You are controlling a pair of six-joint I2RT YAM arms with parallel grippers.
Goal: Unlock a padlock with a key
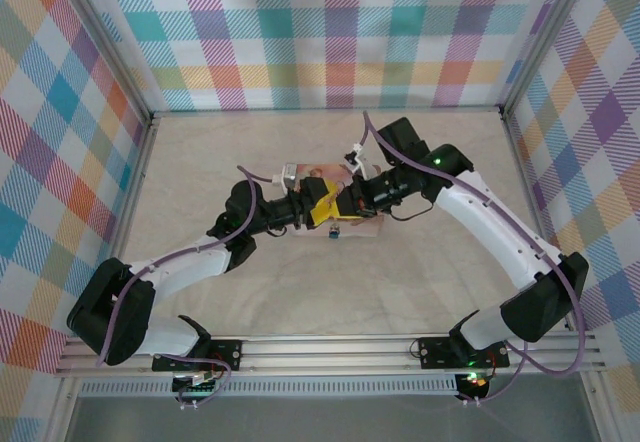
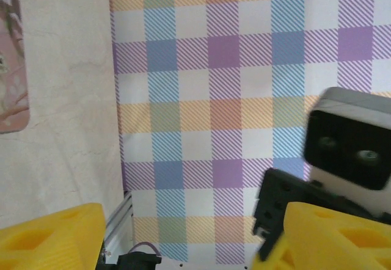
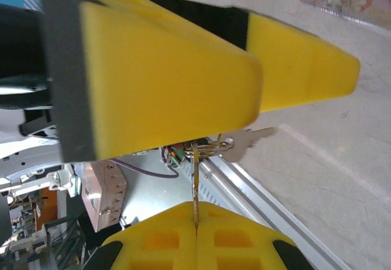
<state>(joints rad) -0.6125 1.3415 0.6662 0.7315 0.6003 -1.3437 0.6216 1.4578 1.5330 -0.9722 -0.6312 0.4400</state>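
From the near edge, both arms reach inward and meet over the middle of the surface (image 1: 200, 182). The padlock (image 1: 333, 230) shows from above as a small blue spot just on the near side of the claws. Whether it rests on the surface or on the edge of the pink tin (image 1: 318, 172) I cannot tell.

Right above it, the left claw (image 2: 192, 221) stands wide open with nothing between its yellow fingers (image 2: 49, 239). Facing it, the right claw (image 3: 195, 227) is closed on a thin blade (image 3: 195, 193) seen edge-on. The blade is the key itself, and a small ring (image 3: 208, 149) hangs from it, silvery and free in the air. The tin lies flat just beyond.

I judge the step in hand to be passing the key from the right claw to the left: the key side is gripped, the lock is not, and nothing is inserted. Next, the open claw needs to close on the key. The right claw must then let go of it.
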